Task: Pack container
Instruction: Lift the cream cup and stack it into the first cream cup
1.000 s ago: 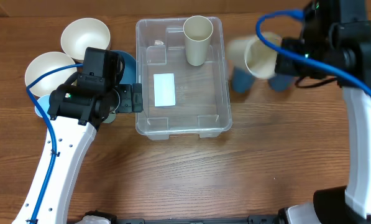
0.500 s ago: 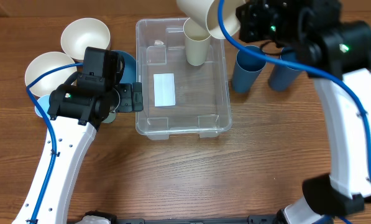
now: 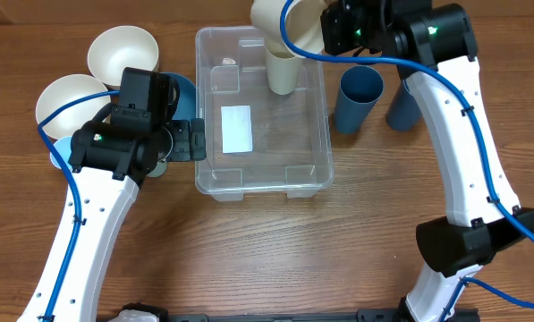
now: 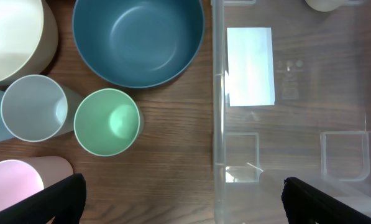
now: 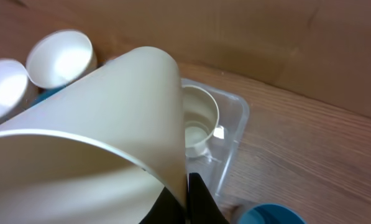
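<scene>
On table (image 3: 249, 250), clear round-cornered container (image 3: 284, 134); white label (image 3: 237, 129) on base.

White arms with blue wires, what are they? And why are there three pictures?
They are two robot arms, left and right, each ending in two fingers for grabbing. One picture looks down from above the table; the other two come from little cameras on the wrists. On the wooden table sits a clear container with a standing cream cup inside. Left of it are cream bowls, a blue bowl and small coloured cups; right of it stand two blue cups. The right arm's fingers pinch a tilted cream cup above the container's far end. The left arm's fingers are wide open, holding nothing, near the container's left wall.
</scene>
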{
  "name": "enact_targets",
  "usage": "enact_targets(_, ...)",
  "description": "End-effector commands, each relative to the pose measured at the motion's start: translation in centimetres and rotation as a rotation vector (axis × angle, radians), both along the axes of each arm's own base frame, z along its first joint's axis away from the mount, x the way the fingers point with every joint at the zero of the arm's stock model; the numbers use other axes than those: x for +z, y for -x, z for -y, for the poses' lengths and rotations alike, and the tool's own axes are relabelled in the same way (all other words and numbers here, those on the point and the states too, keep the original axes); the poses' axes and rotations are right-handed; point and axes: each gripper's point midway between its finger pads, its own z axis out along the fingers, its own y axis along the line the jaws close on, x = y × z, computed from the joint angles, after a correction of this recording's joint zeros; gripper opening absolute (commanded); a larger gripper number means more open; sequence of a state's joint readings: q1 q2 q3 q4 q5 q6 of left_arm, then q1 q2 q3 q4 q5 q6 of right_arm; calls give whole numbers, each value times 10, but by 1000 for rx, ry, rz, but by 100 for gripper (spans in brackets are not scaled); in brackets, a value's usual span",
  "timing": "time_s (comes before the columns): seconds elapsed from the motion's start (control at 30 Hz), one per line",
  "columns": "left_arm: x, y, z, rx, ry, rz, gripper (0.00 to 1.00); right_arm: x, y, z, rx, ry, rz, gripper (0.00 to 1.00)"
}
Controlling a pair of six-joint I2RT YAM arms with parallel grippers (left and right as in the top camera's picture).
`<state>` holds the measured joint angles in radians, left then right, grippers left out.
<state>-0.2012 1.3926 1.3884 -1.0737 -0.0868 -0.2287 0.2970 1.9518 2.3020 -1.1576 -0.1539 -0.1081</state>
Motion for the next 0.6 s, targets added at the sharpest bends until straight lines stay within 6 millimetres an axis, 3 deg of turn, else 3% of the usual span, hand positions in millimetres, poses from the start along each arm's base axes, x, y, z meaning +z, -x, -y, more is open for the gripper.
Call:
enact_targets(0.0,8,-4,3,-23,4,24,100,9,2,1,33,39,41,4)
enact_targets(0.27,8,-4,3,-16,9,24,100,5,6,3,30,47,20,4)
enact_targets(0.57,8,-3,5,-22,18,21,100,-8,-6,4,9,67,10,4)
